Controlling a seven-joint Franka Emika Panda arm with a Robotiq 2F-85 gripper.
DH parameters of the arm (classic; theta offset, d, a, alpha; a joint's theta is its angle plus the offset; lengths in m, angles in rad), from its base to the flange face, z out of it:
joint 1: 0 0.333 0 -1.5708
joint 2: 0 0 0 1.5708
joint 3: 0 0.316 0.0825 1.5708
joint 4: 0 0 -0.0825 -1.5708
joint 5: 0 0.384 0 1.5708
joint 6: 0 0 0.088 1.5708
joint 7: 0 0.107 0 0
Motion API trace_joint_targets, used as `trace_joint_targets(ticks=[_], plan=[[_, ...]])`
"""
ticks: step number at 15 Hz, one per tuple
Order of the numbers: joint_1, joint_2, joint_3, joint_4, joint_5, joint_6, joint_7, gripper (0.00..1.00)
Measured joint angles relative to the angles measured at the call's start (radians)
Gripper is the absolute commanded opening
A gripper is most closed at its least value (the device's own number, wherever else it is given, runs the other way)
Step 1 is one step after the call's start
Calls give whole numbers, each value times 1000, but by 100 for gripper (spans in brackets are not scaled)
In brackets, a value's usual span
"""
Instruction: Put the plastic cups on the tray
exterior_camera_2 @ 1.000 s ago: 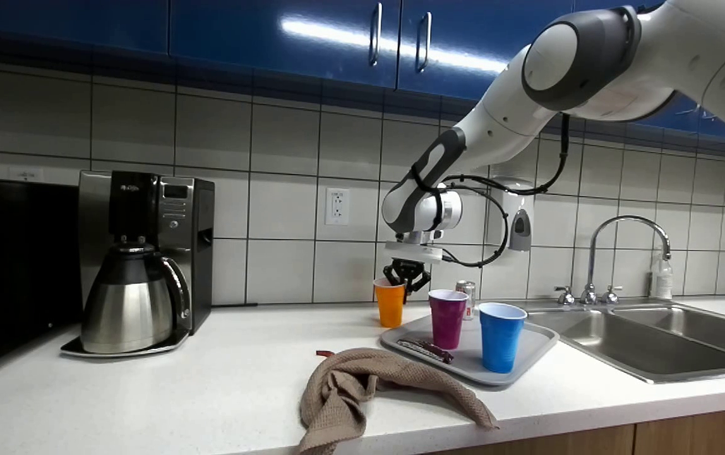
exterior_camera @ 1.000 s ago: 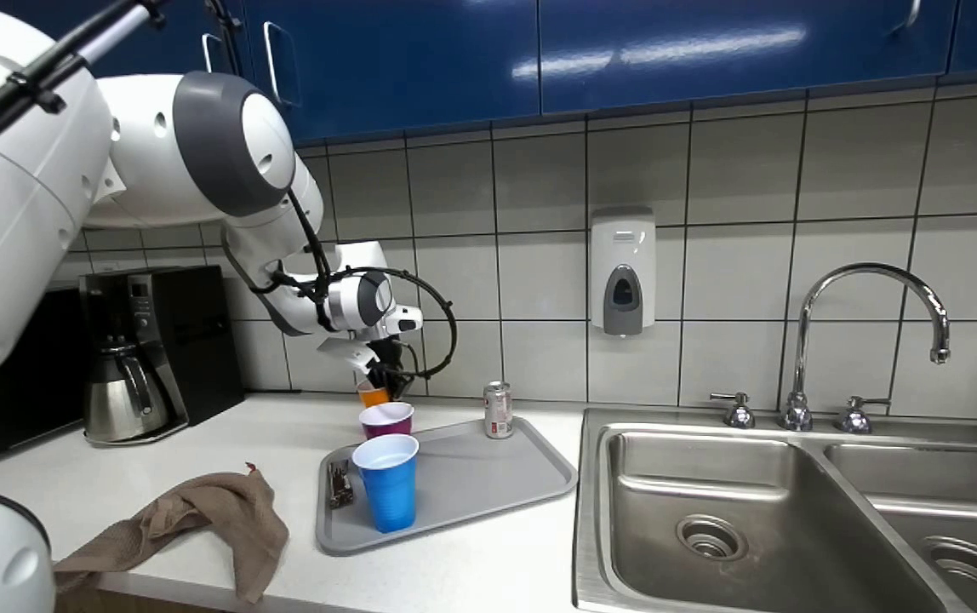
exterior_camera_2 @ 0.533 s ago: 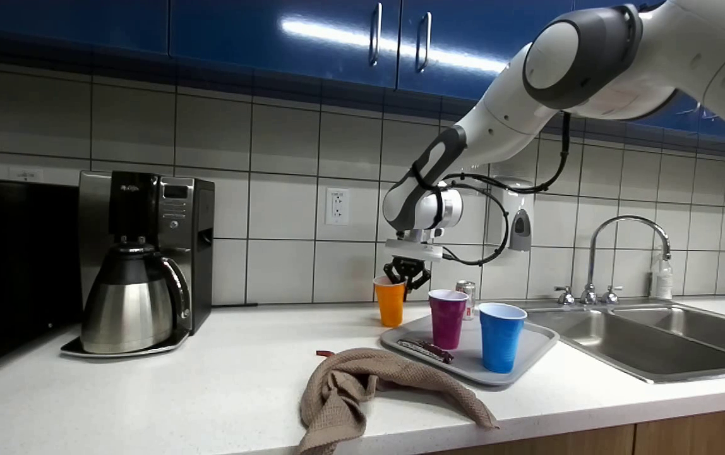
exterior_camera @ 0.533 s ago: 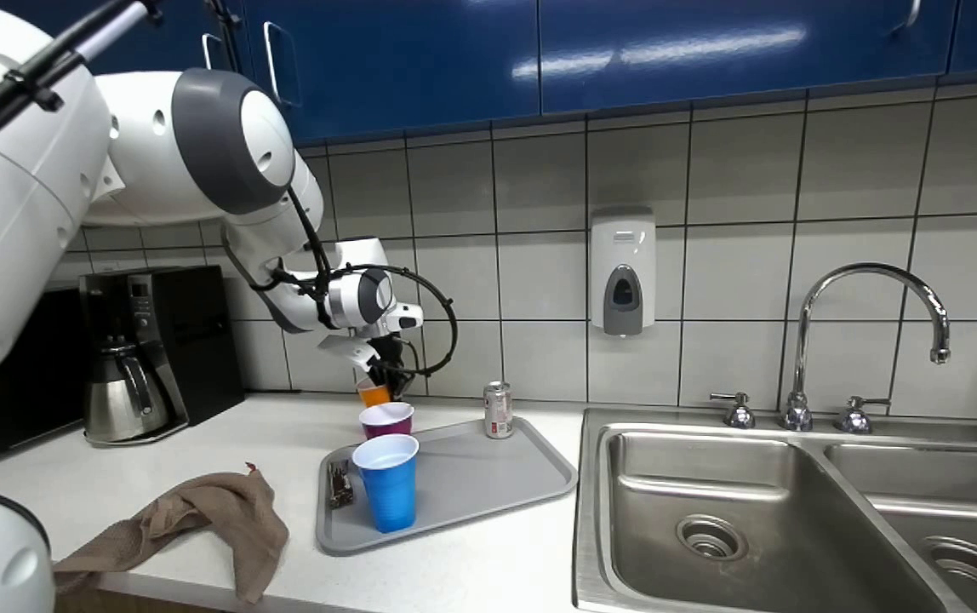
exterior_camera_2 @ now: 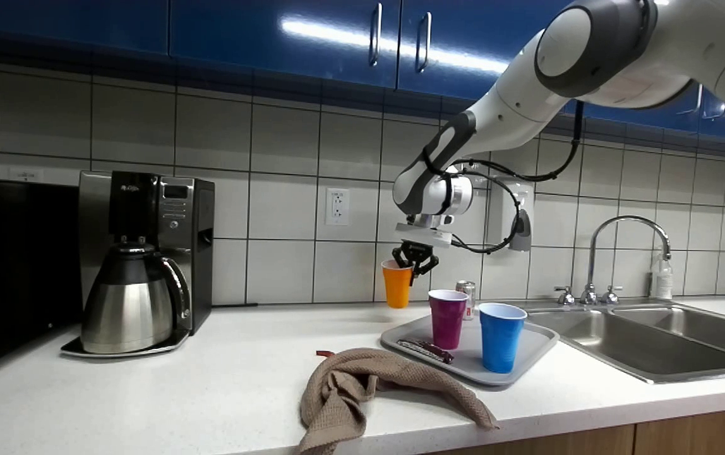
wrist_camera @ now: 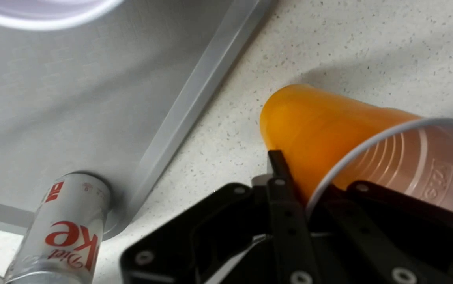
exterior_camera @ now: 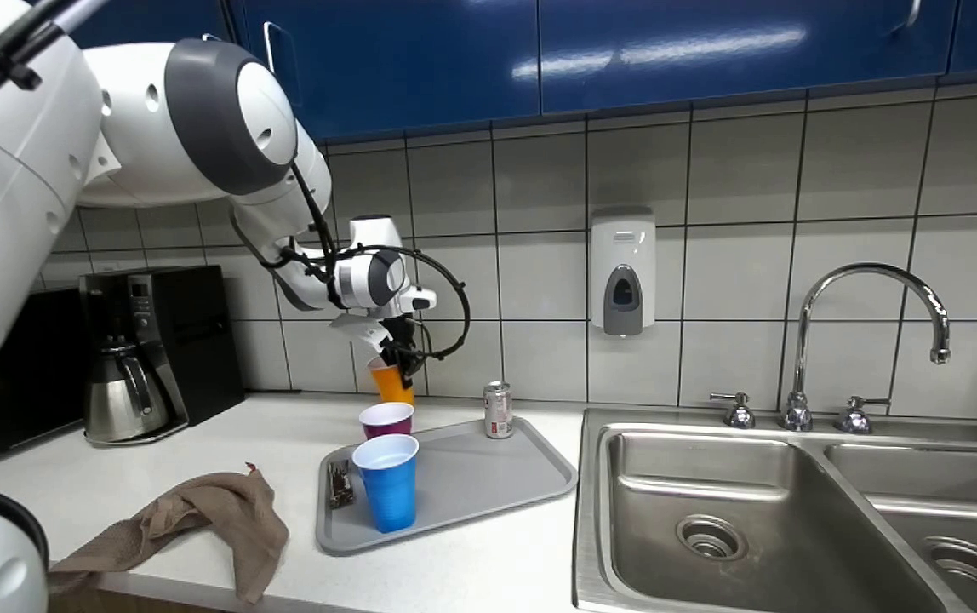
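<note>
That black claw (exterior_camera_2: 411, 275) had the orange plastic cup (exterior_camera_2: 396, 288) pinched by its side, holding it just above the bench (exterior_camera_2: 211, 392), next to the grey tray (exterior_camera: 488, 477). On the tray stood the purple plastic cup (exterior_camera_2: 447, 323), then a Diet Coke can (wrist_camera: 68, 225) and, farthest from the claw, the blue plastic cup (exterior_camera_2: 501, 342).

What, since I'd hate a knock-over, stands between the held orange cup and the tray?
Nothing visible: in the wrist view, only counter shows between the orange cup and the tray. On it, the purple cup and the can stand apart; aiming between them looks safest.
</note>
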Motion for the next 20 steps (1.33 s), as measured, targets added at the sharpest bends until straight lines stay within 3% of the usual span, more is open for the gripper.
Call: trace_joint_targets(ticks=[11,20], plan=[[-101,-84,-5,-105,23,-1,-57,0],[-110,-136,-8,-228,33,1,-68,0]])
